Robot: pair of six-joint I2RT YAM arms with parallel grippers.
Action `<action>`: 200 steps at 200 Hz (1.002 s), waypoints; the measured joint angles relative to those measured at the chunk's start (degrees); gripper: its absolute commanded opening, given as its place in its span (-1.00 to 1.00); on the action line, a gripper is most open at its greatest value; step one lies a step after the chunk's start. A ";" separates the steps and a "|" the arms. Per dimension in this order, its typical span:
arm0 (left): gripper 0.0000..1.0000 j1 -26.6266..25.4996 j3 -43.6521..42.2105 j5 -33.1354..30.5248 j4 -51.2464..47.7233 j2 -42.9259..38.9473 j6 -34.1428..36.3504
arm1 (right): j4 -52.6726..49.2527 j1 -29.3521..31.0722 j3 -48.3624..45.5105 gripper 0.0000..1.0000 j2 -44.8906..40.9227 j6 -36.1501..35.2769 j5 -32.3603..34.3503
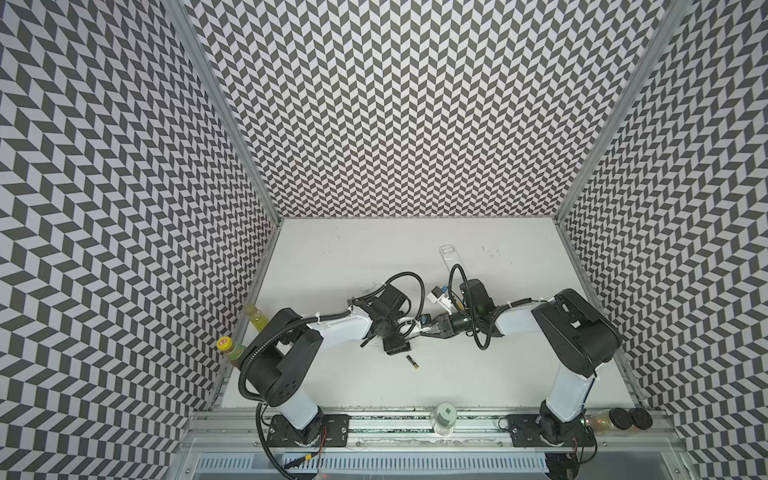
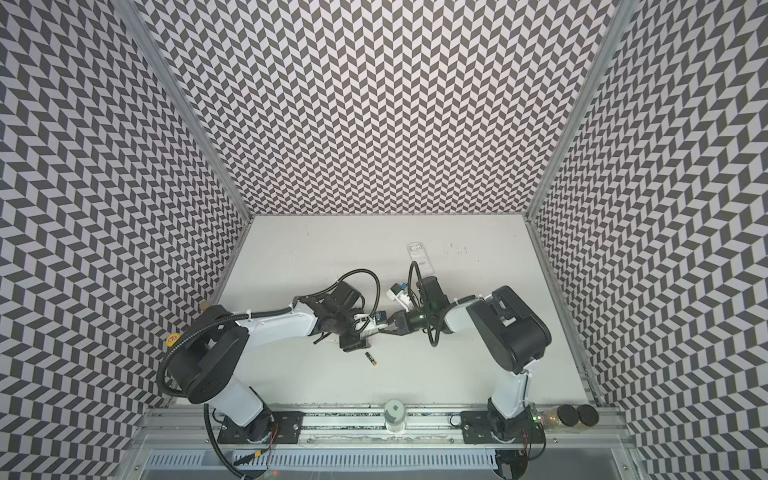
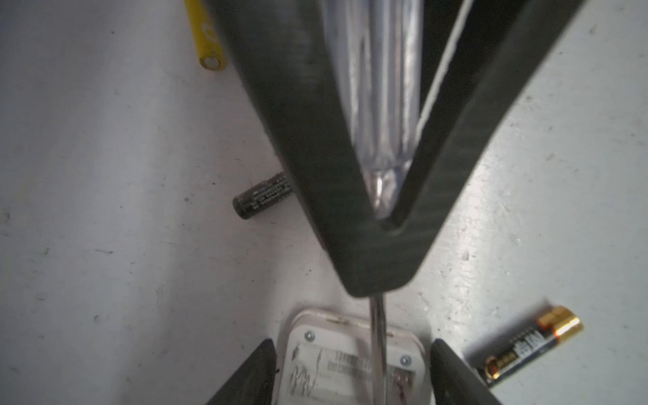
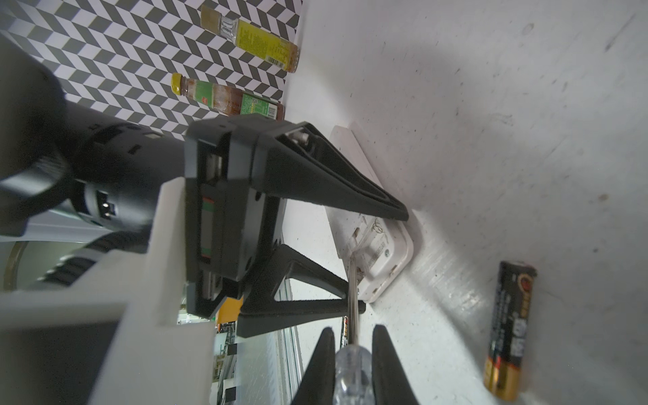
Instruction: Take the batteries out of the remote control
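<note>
Clear-handled screwdriver (image 4: 353,315) seemingly touches the rounded white remote (image 4: 385,259).

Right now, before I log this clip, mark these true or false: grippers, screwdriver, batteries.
1. The right gripper is shut on the screwdriver. True.
2. The left gripper holds a battery. False: its jaws stand apart, flanking the end of the remote, with no battery between them.
3. A black battery with a gold end lies loose on the table. True.
4. Every battery in view is black. False: a yellow battery lies on the table in the left wrist view.
</note>
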 measured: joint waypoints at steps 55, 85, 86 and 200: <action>0.41 0.87 -0.02 -0.20 -0.70 -2.82 -0.22 | -1.70 -4.17 -1.31 -1.00 -10.51 0.24 2.45; 0.47 2.40 -0.04 -0.31 -0.81 -5.20 -0.22 | -4.28 -7.69 -3.13 -1.00 -18.45 -0.70 6.80; 0.47 2.51 -0.07 -0.31 -0.81 -5.38 -0.17 | -4.33 -7.87 -3.28 -1.00 -18.88 -0.76 6.97; 0.99 19.21 -7.65 4.09 5.33 -21.35 -5.66 | -6.75 -15.89 -15.02 -0.95 -37.66 -2.69 39.10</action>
